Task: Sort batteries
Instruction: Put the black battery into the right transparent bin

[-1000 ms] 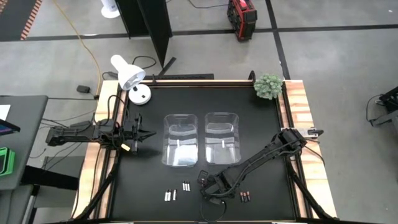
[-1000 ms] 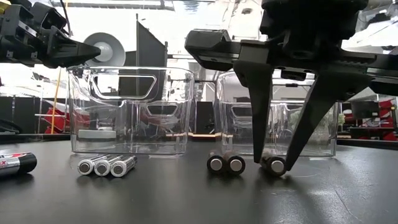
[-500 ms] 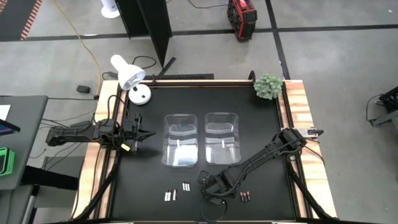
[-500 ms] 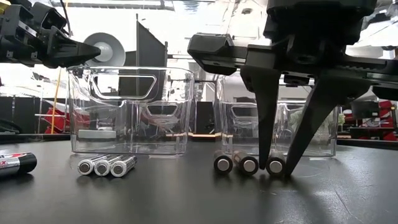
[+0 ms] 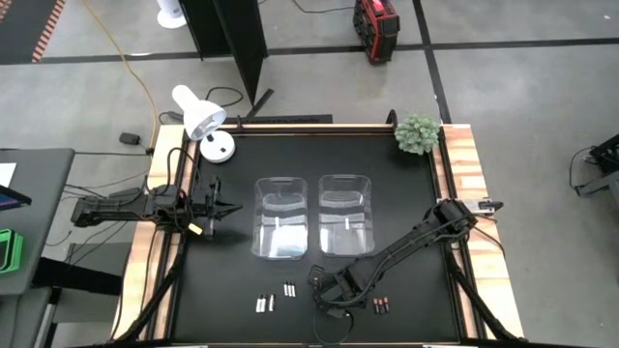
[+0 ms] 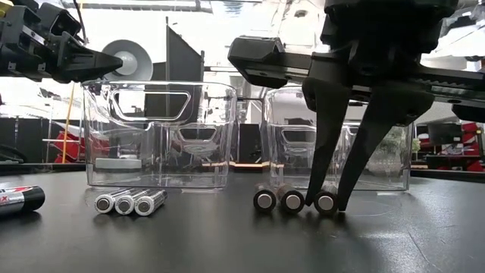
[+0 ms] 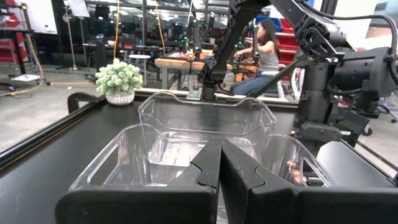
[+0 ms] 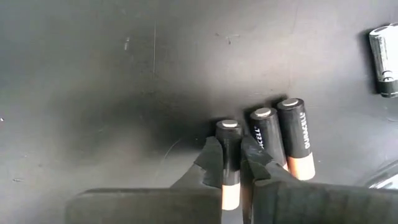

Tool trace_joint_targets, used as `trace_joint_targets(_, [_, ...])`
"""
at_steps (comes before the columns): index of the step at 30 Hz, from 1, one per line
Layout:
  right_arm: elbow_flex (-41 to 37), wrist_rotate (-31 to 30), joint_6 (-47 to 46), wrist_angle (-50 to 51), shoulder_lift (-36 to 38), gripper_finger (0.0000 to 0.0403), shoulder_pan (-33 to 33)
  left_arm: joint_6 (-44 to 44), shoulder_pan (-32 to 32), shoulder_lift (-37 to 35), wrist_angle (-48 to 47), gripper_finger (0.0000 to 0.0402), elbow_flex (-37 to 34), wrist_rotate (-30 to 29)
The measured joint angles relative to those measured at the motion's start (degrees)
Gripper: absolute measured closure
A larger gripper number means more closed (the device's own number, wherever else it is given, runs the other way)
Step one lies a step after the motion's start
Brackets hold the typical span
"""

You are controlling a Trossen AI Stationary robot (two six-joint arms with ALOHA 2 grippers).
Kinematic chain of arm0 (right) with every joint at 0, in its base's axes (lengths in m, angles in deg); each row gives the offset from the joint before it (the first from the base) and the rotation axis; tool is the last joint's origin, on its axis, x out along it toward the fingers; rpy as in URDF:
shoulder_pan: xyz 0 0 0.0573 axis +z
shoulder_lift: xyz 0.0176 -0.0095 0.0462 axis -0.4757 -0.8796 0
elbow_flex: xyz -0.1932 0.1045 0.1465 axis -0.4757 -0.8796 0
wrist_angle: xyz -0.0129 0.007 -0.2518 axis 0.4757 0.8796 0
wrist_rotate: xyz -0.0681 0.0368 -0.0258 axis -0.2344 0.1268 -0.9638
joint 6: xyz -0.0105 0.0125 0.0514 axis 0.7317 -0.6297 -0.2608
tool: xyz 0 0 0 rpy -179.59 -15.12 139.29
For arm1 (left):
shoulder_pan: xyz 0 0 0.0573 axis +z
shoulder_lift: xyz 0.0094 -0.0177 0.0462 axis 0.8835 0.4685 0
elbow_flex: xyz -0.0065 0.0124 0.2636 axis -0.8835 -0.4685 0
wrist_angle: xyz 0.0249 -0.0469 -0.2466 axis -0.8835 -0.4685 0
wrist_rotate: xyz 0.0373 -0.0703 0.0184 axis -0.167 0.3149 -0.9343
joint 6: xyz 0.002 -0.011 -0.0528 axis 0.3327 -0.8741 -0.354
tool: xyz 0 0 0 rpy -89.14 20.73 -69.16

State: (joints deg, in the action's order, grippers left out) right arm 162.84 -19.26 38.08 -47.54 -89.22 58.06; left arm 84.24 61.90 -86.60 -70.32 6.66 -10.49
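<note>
Right hand (image 8: 232, 163) pinches a small black, copper-ended cylindrical battery (image 8: 230, 155) at mid-body; probably light, rigid, slippery. Left hand (image 7: 220, 163) pressed together.

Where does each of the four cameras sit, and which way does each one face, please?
High view: above the table, looking straight down; both arms show.
Low view: at table-top height, facing the two clear bins; the right pincer straddles a battery.
Left wrist view: on the left arm, looking past its shut left pincer at the bins.
Right wrist view: on the right arm, looking down at the battery between its fingers.
Shared: low and right wrist views both show that gripped battery beside two more dark ones.
</note>
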Motion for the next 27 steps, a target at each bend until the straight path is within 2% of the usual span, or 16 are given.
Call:
trace_joint_targets(11, [0.6,-1.3,-1.7,-0.2,-0.1,0.0386,1.2,0.0,0.0,0.0,0.0,0.0401,0.0,0.0])
trace_joint_targets(27, [6.5,-3.2,-2.1,4.7,-0.3,0.0387,1.4,0.0,0.0,0.0,0.0,0.0401,0.0,0.0])
